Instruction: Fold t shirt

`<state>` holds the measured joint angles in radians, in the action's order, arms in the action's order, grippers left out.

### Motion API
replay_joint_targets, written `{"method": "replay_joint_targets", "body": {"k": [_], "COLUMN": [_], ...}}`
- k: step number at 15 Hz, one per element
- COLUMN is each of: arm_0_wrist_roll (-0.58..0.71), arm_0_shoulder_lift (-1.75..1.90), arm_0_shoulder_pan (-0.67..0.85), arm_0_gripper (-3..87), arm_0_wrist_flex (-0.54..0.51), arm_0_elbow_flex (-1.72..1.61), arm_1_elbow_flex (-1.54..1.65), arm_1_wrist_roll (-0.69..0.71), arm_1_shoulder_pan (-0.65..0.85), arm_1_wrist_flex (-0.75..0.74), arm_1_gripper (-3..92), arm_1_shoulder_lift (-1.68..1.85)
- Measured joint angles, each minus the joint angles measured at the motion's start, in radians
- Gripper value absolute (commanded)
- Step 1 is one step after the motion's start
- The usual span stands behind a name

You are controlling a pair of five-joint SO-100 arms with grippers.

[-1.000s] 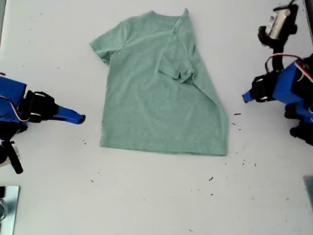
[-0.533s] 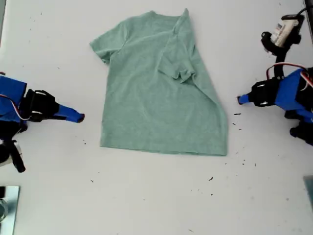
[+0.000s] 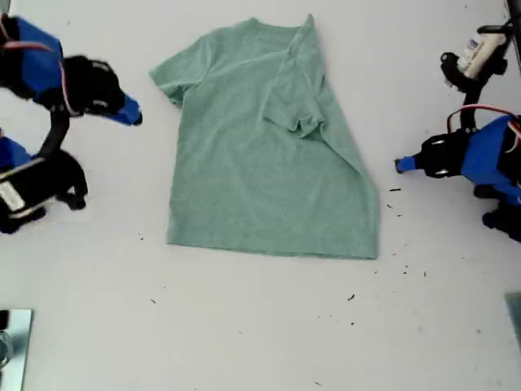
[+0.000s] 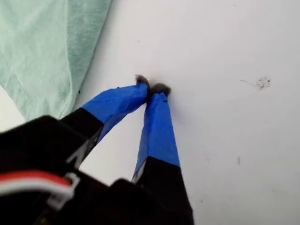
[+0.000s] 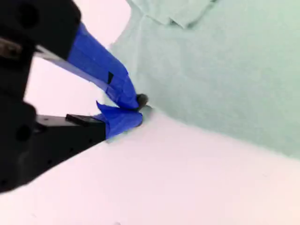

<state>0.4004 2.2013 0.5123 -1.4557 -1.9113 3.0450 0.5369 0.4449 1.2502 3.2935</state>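
A plain white table (image 3: 260,342) filled the whole exterior view, no wall or floor showing. The light was even and soft, with faint shadows. Small dark specks (image 3: 351,298) were scattered across the surface near the exterior view's lower right. A shiny metallic object (image 3: 12,346) sat at that view's bottom left corner.

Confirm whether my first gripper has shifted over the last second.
Yes. My first gripper went toward the exterior view's top, from low beside the t shirt to level with its sleeve.
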Motion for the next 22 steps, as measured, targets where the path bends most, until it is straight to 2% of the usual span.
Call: {"method": "replay_joint_targets", "body": {"k": [3,4,5,6,8,12,14,19,20,22], "arm_0_wrist_roll": [0.224,0.267,0.293,0.311,0.347,0.367,0.387,0.416,0.403,0.385], "arm_0_shoulder_lift": [-0.337,-0.399,-0.431,-0.439,-0.44,-0.508,-0.577,-0.804,-0.853,-0.937], "arm_0_shoulder_pan": [0.245,0.305,0.334,0.339,0.339,0.382,0.439,0.511,0.494,0.472], "arm_0_gripper": [-0.3,9.4,24.0,31.7,33.9,32.9,32.2,28.6,25.4,2.7], "arm_0_wrist_flex": [-0.118,-0.114,-0.132,-0.132,-0.132,-0.101,-0.021,0.285,0.314,0.353], "arm_0_elbow_flex": [0.425,0.492,0.514,0.522,0.523,0.5,0.431,0.244,0.247,0.245], "arm_1_elbow_flex": [0.0,0.0,0.0,0.002,0.002,0.002,0.002,0.005,0.006,0.006], "arm_1_wrist_roll": [0.0,0.0,0.0,0.0,0.0,0.0,0.0,0.0,0.0,0.0], "arm_1_shoulder_pan": [0.0,0.0,0.0,0.0,0.0,-0.002,-0.008,-0.015,-0.015,-0.015], "arm_1_wrist_flex": [0.008,0.008,0.008,0.008,0.008,0.008,0.015,0.028,0.028,0.029], "arm_1_gripper": [2.4,2.4,2.4,2.4,2.4,2.4,2.4,2.4,2.4,2.4], "arm_1_shoulder_lift": [0.029,0.029,0.029,0.031,0.034,0.04,0.052,0.074,0.075,0.087]}}
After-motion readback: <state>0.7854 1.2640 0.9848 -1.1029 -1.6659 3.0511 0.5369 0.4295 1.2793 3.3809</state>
